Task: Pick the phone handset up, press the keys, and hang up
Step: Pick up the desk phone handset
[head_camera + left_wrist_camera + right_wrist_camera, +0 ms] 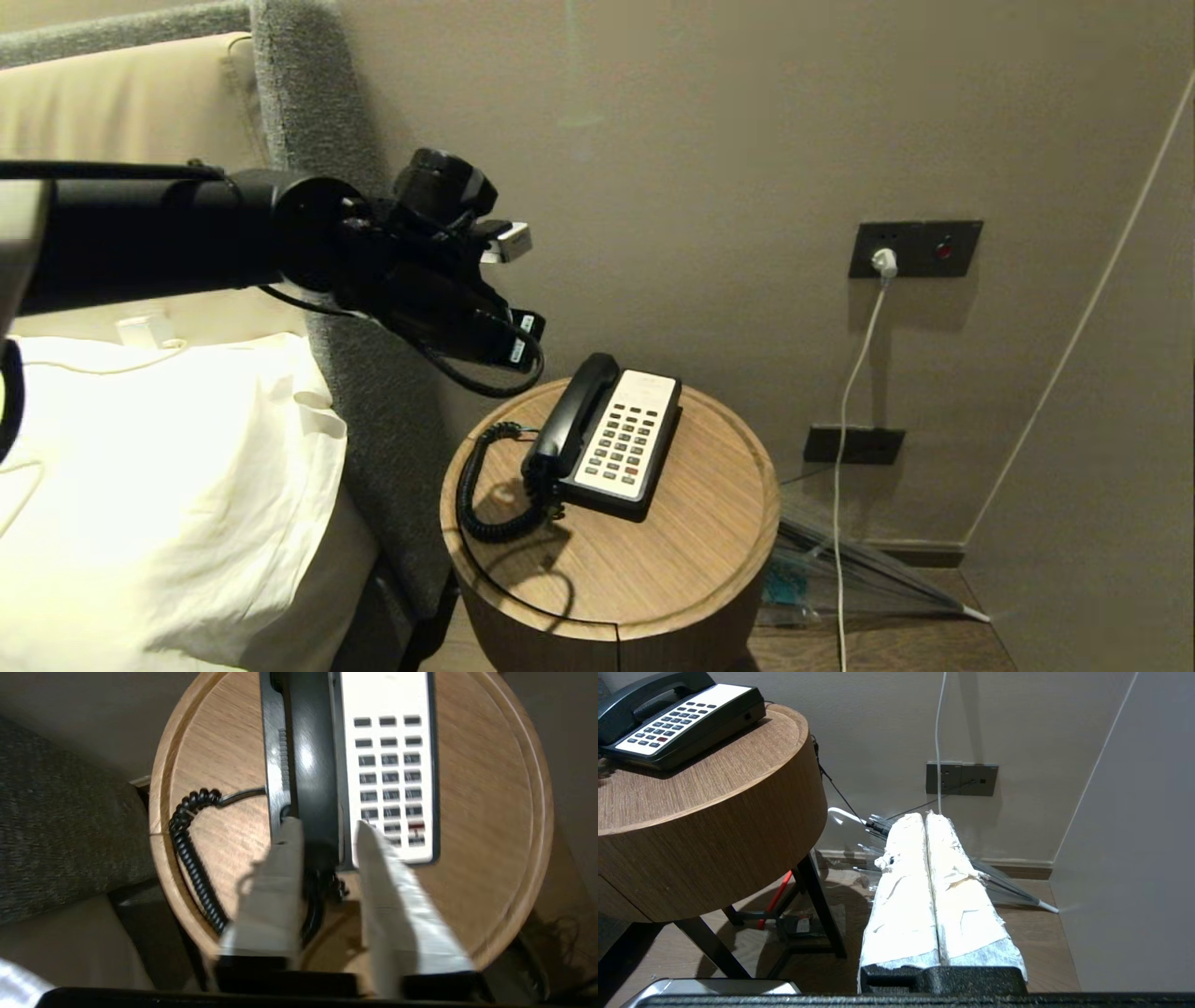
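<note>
Now, operator, you see this much:

Left gripper: your left gripper (pixel 327 830) hangs above the round wooden table (pixel 709 523), out over its bed-side edge in the head view. In the left wrist view its white-wrapped fingers (pixel 275 891) stand a little apart, with a gap between them and nothing in it.

Left gripper and phone: in the left wrist view the fingertips frame the cord end of the phone handset (pixel 310 765); you cannot tell from that blurred view whether they touch it, and in the head view the gripper is well above the phone.

Phone handset: it lies in its cradle along the left side of the black phone base (pixel 625 499), with the black coiled cord (pixel 481 495) looping off its near end onto the tabletop.

Keys: the keys (pixel 621 443) sit in the cream faceplate just beside the handset, dark grey in rows, one reddish near the front.

Right gripper: your right gripper (pixel 926 816) is parked low beside the table, its two wrapped fingers pressed together and holding nothing.

Surroundings: a white pillow (pixel 159 495) lies on the bed left of the table; a white cable (pixel 854 392) drops from a wall socket (pixel 915 249).
</note>
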